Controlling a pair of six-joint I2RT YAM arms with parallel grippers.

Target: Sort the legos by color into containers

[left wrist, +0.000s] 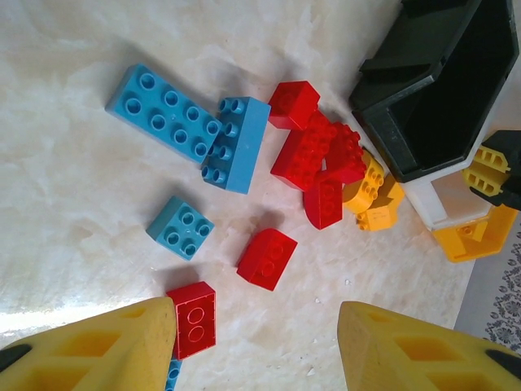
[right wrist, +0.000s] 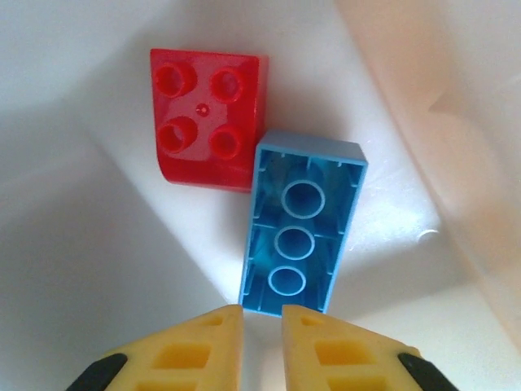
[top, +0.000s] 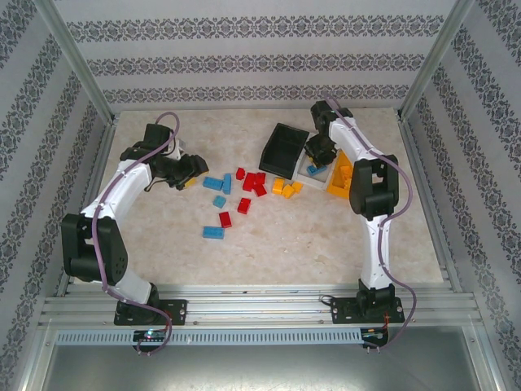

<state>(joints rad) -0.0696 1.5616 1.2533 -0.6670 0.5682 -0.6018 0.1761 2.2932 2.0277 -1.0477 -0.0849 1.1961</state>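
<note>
Loose legos lie mid-table: blue ones [top: 216, 183], a red cluster [top: 255, 182] and yellow ones [top: 285, 187]. My left gripper [top: 183, 169] hovers open to their left; in the left wrist view its gripper [left wrist: 256, 350] stands wide apart over bare table, a red brick [left wrist: 193, 319] beside its left finger [left wrist: 122, 342]. The black bin [top: 285, 149], white bin [top: 306, 173] and orange bin [top: 340, 179] stand at the back right. My right gripper [right wrist: 262, 326] is inside the white bin [right wrist: 81, 244], fingers nearly together with nothing between them, just short of an upturned blue brick [right wrist: 301, 224] beside a red brick [right wrist: 207, 114].
In the left wrist view, blue bricks [left wrist: 167, 110], a red pile [left wrist: 313, 155] and yellow bricks [left wrist: 370, 195] lie before the tilted black bin [left wrist: 435, 90]. Patterned walls and metal posts enclose the table. Open tabletop lies toward the near edge.
</note>
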